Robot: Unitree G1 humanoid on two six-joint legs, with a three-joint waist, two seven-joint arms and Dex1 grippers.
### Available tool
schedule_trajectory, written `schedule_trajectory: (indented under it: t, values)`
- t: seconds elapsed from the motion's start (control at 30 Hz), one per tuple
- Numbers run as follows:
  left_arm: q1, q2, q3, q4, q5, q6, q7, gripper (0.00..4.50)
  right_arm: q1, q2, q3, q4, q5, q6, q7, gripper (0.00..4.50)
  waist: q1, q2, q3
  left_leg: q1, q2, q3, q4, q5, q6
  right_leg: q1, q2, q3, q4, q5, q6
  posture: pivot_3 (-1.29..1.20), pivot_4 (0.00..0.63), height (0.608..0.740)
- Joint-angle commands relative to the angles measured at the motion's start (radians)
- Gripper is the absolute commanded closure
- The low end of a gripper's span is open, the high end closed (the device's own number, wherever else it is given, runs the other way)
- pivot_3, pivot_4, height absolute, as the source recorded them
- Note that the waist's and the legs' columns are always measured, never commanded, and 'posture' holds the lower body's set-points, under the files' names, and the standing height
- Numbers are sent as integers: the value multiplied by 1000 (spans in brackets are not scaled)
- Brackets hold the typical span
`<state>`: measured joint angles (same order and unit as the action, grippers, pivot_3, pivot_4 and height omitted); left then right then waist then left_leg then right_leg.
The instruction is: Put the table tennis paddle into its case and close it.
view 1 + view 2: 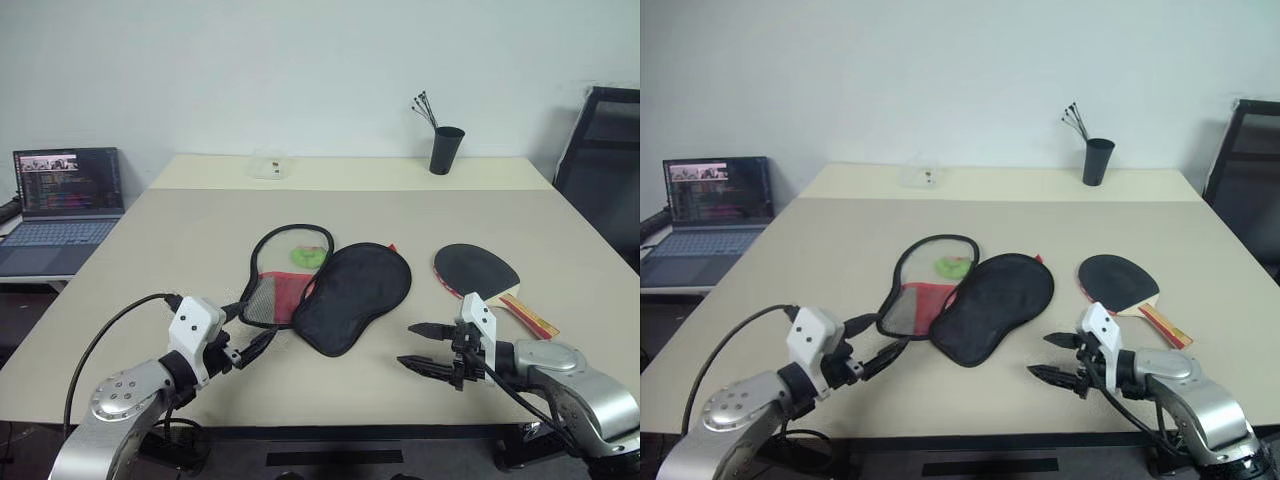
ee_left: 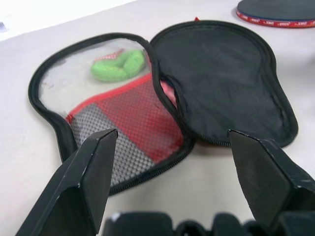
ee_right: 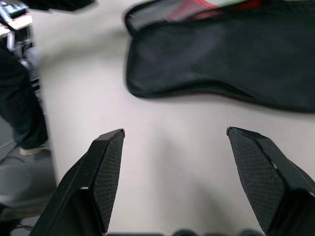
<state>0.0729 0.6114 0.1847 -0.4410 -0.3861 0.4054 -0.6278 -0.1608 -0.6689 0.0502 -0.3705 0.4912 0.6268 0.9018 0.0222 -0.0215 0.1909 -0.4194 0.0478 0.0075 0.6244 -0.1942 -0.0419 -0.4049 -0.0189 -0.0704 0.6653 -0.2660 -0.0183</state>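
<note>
From the head cameras we see a beige table point(image 1: 150, 260) with the case point(image 1: 330, 285) lying unzipped and spread flat at its middle: the mesh-pocket half toward our left, the plain black half folded out to the right. A small green object point(image 1: 307, 256) sits inside the mesh half. The paddle point(image 1: 478, 272) lies face up just beside the case on the right, apart from it, handle pointing to the near right edge. Our left gripper point(image 1: 255, 347) hangs near the narrow end of the mesh half, and our right gripper point(image 1: 428, 347) hovers over bare table in front of the paddle; both stand spread wide with nothing in them. A laptop point(image 1: 65, 205) sits on a side desk at far left, a black cup point(image 1: 446, 150) of pens at the far edge. Left wrist view: the fingers point(image 2: 88, 182) frame the open case, with the paddle's red rim point(image 2: 275, 20) beyond; nothing gripped. Right wrist view: the fingers point(image 3: 106, 167) are wide apart over table, the black flap point(image 3: 221, 59) ahead. We judge the case is open, but the paddle is not yet picked up; inserting it, folding and zipping all remain.
</note>
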Motion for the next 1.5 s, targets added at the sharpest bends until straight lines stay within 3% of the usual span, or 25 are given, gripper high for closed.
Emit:
schedule_trajectory:
  t: [0.03, 0.17, 0.3, 0.47, 0.6, 0.73, 1.13, 1.5]
  values:
    - [-47, -14, -44, 41, 26, -55, -24, 599, 9, -31, -32, -11, -6, -11, 3, 861, 2, 0, 0, 0, 0, 0, 0, 0, 0, 0, 0, 0, 0, 0, 0, 0, 150, 740]
    - [-106, -61, -29, 72, -38, -41, -31, 599, -3, -28, -41, -64, 14, 37, -53, 861, 2, -1, 0, 0, 0, 2, 1, 0, 0, 0, 0, 2, 0, 1, 1, 0, 150, 740]
    - [-154, -58, -55, 157, -19, -82, -88, 599, -27, -20, -77, -116, 56, 105, -109, 861, 0, -1, 0, 0, 0, 3, 1, 0, 0, 0, 0, 3, 0, 1, 2, 0, 150, 740]
    - [-260, -52, -69, 203, -96, -61, -190, 599, -73, 27, -120, -144, 148, 263, -217, 861, 1, -1, 0, 0, 0, 3, 1, 0, 0, 0, 1, 2, 0, 1, 2, 0, 150, 740]
    - [-305, -18, -51, 244, -89, -71, -227, 599, -145, 80, -98, -87, 151, 322, -284, 861, -4, -1, 0, 0, 0, 4, 1, 0, 0, 0, 1, 4, 0, 2, 2, 0, 150, 740]
    - [-318, 30, -26, 289, -85, -86, -270, 599, -202, 172, -102, -9, 149, 345, -363, 14, -8, -2, -1, 0, 0, 4, 1, 0, 0, -1, 2, 4, 0, 2, 2, 0, 150, 740]
    - [-423, 105, -29, 427, -54, -122, -339, 599, -281, 298, -145, 161, 121, 479, -542, 14, -7, -2, -1, -1, 0, 5, 1, 0, 1, -1, 2, 5, 0, 3, 3, 0, 150, 740]
    - [-462, 113, -37, 460, -20, -144, -361, 599, -363, 539, -152, 256, 149, 515, -643, 14, -25, -2, -1, 1, 1, 6, 1, 0, 1, -2, 2, 6, 3, 3, 3, 0, 150, 740]
